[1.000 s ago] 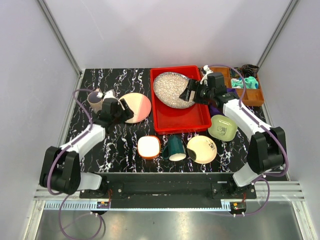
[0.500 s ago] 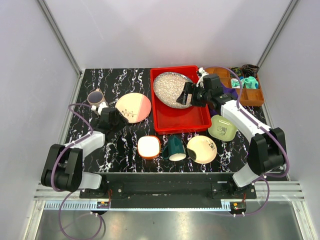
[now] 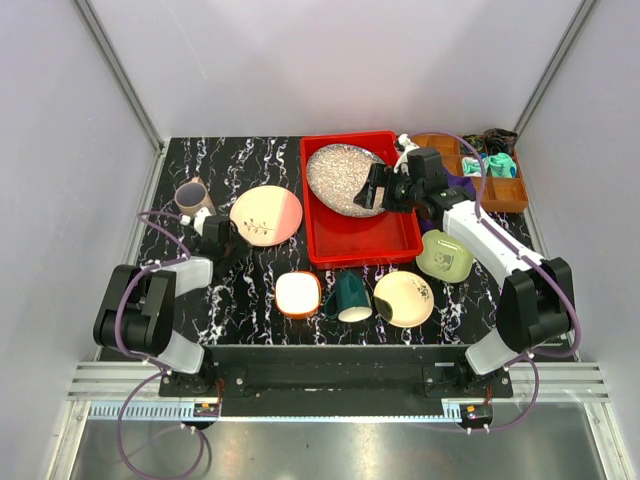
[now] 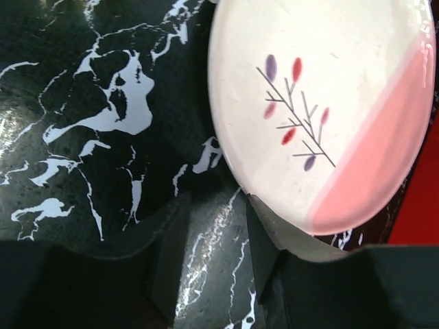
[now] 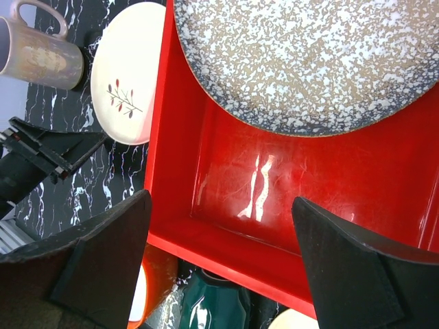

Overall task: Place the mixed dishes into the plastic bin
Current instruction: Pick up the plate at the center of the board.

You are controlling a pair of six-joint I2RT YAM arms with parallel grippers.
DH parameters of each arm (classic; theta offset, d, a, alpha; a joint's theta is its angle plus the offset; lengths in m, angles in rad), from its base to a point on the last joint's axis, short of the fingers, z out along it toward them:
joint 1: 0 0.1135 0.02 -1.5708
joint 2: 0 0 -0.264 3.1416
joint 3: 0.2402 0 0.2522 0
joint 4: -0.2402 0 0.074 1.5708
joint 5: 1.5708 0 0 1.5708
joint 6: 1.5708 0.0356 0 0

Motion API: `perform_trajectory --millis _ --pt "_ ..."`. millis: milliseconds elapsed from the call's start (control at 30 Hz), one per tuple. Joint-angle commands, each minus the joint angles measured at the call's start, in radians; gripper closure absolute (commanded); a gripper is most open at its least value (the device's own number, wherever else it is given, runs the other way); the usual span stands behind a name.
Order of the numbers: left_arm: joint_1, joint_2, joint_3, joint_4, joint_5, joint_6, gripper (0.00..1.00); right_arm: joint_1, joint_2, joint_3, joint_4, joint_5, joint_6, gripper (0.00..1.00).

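Note:
The red plastic bin [image 3: 365, 257] holds the speckled grey plate [image 3: 345, 178], which leans on its far left side. My right gripper [image 3: 378, 188] hovers over the bin, open wide and empty [image 5: 223, 205], with the speckled plate [image 5: 309, 62] just ahead. My left gripper [image 3: 220, 238] is low on the table at the left edge of the pink-cream plate [image 3: 266, 215]. It is open and empty [image 4: 216, 205], with one finger at the plate's rim [image 4: 322, 110]. On the table are the mauve cup [image 3: 190, 196], orange-white bowl [image 3: 298, 294], dark green mug [image 3: 351, 295], pale yellow plate [image 3: 404, 299] and light green bowl [image 3: 446, 255].
A brown compartmented tray [image 3: 505, 195] with a teal cloth [image 3: 492, 165] stands at the back right, beside the bin. White enclosure walls stand on both sides and at the back. The bowl, mug and yellow plate sit in a row near the front edge.
My left gripper has pulled back from above the pink-cream plate to its left edge, low on the table. The right gripper has shifted slightly over the bin.

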Motion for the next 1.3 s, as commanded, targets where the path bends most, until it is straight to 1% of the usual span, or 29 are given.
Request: perform_trajectory --millis 0,367,700,1100,1167,1200,1233,1267 --pt "0.013 0.038 0.046 0.071 -0.025 -0.008 0.57 0.005 -0.054 0.029 0.002 0.018 -0.023 0.07" --pt "0.025 0.091 0.089 0.081 -0.019 -0.003 0.57 0.005 -0.056 0.021 0.002 0.018 -0.027 0.07" --pt "0.025 0.034 0.024 0.16 0.015 -0.028 0.57 0.005 -0.043 0.018 0.002 0.02 -0.029 0.07" --pt "0.025 0.149 0.133 0.13 0.012 -0.023 0.59 0.005 -0.054 0.012 0.002 0.024 -0.036 0.07" --pt "0.024 0.161 0.148 0.119 0.007 -0.022 0.63 0.006 -0.057 0.011 0.002 0.028 -0.038 0.07" --pt "0.025 0.167 0.152 0.114 0.007 -0.022 0.67 0.006 -0.057 0.011 0.002 0.029 -0.038 0.07" --pt "0.025 0.17 0.152 0.11 0.006 -0.023 0.72 0.005 -0.059 0.011 0.001 0.031 -0.036 0.06" --pt "0.025 0.169 0.152 0.108 0.003 -0.022 0.82 0.005 -0.059 0.011 0.002 0.031 -0.036 0.07"
